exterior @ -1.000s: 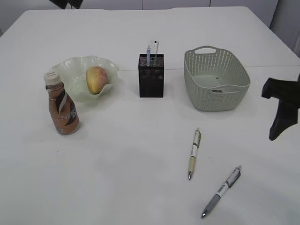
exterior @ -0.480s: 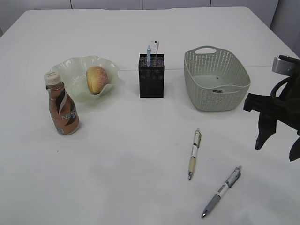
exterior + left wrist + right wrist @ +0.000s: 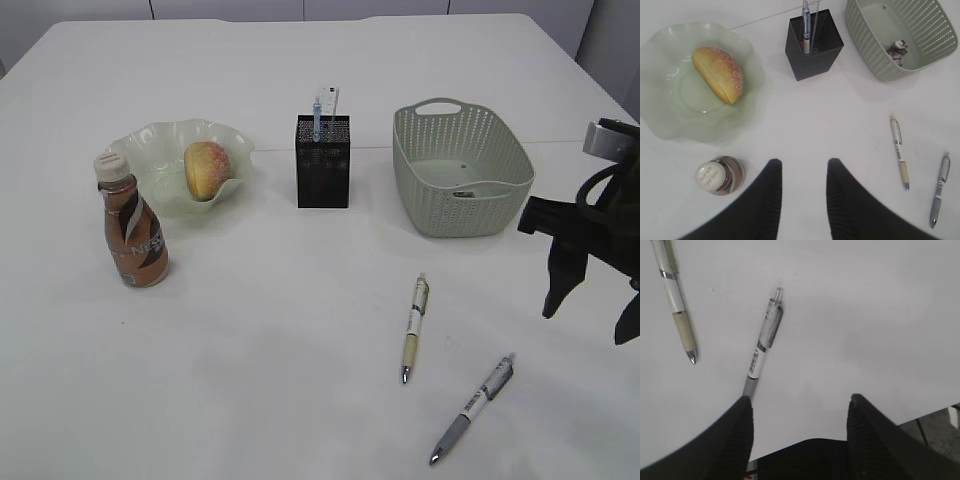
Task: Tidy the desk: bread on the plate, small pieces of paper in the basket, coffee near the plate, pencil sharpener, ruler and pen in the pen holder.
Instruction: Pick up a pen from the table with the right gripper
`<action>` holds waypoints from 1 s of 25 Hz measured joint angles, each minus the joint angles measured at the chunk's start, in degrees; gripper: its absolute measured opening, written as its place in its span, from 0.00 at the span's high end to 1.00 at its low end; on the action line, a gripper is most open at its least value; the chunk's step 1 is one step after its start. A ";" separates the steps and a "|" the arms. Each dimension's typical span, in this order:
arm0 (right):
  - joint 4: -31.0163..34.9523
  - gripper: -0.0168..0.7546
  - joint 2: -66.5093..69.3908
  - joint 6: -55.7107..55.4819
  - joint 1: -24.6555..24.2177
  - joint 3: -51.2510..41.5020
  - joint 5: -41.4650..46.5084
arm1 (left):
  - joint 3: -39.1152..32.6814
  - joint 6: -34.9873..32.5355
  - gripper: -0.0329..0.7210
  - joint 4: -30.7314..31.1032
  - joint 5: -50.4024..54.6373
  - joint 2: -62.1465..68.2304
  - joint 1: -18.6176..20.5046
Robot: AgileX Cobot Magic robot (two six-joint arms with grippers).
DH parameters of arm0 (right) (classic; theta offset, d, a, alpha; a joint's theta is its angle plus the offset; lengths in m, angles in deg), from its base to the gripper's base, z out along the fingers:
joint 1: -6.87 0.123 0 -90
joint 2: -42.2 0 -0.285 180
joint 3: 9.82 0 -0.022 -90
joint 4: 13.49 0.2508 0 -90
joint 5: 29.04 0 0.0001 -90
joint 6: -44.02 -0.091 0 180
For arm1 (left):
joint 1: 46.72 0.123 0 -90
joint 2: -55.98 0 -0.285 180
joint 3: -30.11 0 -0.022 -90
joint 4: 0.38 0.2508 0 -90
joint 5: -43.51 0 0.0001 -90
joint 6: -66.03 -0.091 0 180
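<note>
Lying beneath open right gripper (image 3: 797, 410): grey pen (image 3: 762, 347)

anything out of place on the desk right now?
Two pens lie loose on the desk: a beige-grip pen and a grey-grip pen, both outside the pen holder. Nothing spilled or tipped.

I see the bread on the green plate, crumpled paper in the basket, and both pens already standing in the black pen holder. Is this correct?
Not quite. The bread is on the plate and paper is in the basket, but the two pens lie on the desk, outside the pen holder. The exterior view shows this.
</note>
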 joint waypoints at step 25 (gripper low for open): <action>8.85 0.37 10.29 -6.26 0.00 0.24 -5.55 | 0.00 0.00 0.66 0.00 0.13 -0.09 0.00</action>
